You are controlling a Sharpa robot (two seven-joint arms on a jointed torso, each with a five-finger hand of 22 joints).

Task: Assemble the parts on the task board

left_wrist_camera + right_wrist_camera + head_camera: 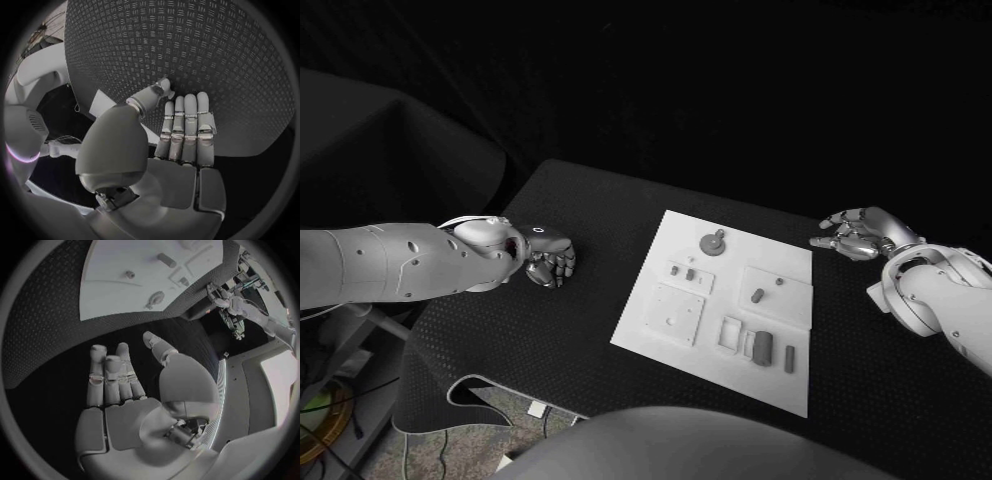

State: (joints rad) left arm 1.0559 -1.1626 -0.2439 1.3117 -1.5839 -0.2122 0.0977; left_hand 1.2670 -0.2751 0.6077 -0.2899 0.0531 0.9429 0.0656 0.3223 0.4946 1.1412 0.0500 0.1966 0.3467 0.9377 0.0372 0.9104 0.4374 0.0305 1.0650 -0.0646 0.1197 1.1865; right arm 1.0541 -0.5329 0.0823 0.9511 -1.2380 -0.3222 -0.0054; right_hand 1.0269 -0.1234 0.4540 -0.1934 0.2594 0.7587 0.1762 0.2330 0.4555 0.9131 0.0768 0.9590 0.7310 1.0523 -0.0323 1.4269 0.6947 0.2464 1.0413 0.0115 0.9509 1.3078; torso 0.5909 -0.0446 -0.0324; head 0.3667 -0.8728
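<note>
The white task board lies in the middle of the black table. On it are a round part with a knob, small parts and a dark oblong part near the front. My left hand hovers over the table left of the board and holds nothing; its fingers are partly curled side by side. My right hand is off the board's far right corner, fingers extended and empty. The right wrist view shows the board and the knob part beyond those fingers.
The black textured table runs wide on both sides of the board. Its left edge drops to a cluttered floor. A dark draped shape stands at the back left.
</note>
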